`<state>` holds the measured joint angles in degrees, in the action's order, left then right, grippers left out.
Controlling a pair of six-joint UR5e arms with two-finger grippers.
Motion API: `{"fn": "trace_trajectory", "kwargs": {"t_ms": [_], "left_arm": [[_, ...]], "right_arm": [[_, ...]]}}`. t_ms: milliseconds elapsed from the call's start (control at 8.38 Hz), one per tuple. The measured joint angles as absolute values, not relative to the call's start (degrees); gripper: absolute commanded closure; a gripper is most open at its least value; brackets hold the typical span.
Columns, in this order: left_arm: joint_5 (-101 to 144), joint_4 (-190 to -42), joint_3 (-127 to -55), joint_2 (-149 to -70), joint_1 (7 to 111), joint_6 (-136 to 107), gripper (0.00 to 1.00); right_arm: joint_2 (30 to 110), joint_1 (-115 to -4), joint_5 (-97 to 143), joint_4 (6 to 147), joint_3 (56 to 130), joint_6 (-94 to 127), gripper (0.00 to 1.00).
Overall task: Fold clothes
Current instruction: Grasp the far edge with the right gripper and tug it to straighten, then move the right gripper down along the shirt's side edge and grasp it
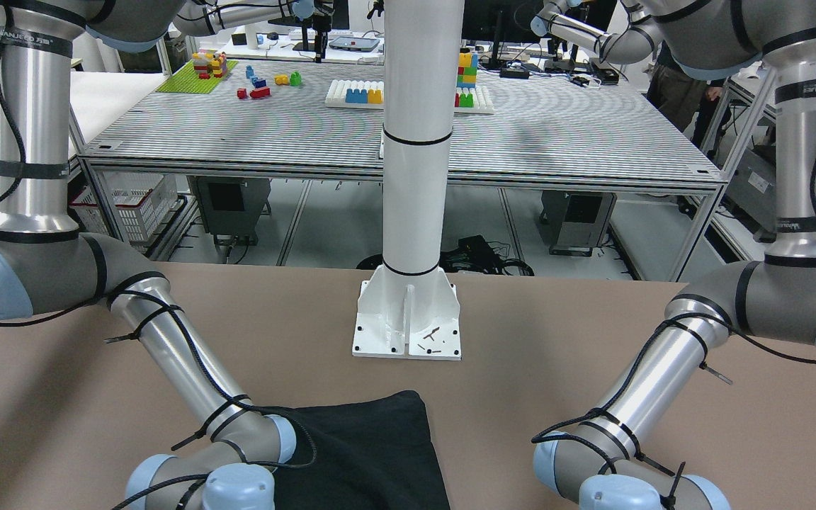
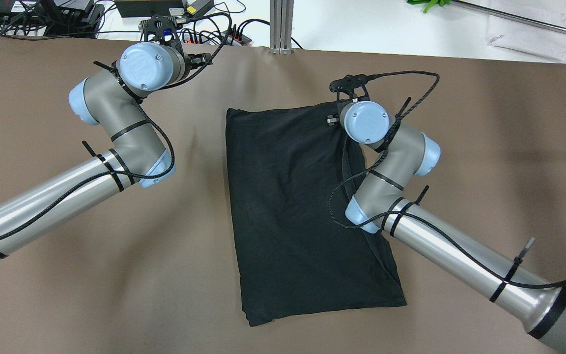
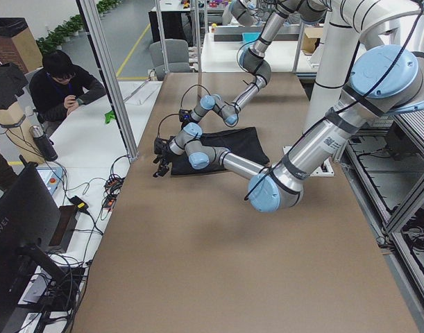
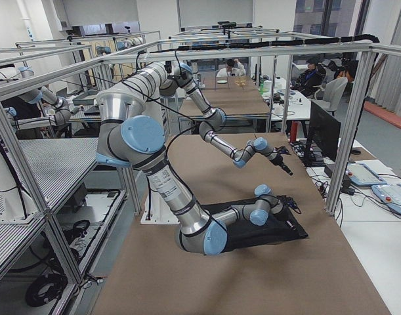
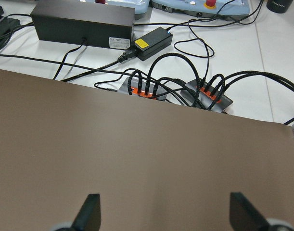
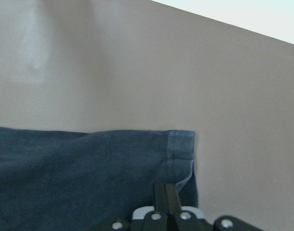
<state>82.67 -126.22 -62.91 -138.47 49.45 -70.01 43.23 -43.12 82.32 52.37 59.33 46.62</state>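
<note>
- My right fingers [image 6: 165, 196] pinch closed on the garment [image 2: 288, 206] at its one-o'clock corner.
- It lies flat on the tabletop [image 2: 67, 275], at the centre.
- My left fingers [image 5: 90, 212] hang spread and empty at ten o'clock.
- Next, likely: open my right fingers again.

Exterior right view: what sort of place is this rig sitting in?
Probably a robotics lab: aluminium-framed benches stand in rows, another robot arm works at the next bench, and a seated person is at a desk alongside.

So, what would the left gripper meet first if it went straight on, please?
Probably the bare brown table: the open left gripper points down at it, short of the far edge and the cable hubs beyond; depth is unclear.
</note>
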Motion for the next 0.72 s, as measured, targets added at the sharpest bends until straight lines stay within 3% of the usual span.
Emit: {"fn": "trace_trajectory", "kwargs": {"t_ms": [239, 477, 716], "left_arm": [[82.63, -126.21, -62.92, -138.57, 49.35, -70.24, 0.05], [82.62, -126.21, -62.90, -138.66, 49.28, -70.61, 0.05], [82.62, -126.21, -62.85, -138.69, 49.29, -70.77, 0.05]], "right_arm": [[48.40, -45.78, 85.79, 49.85, 62.18, 42.76, 0.97], [50.24, -47.08, 87.63, 48.34, 63.00, 41.25, 0.06], [50.02, -47.51, 88.77, 48.26, 63.27, 41.49, 0.06]]}}
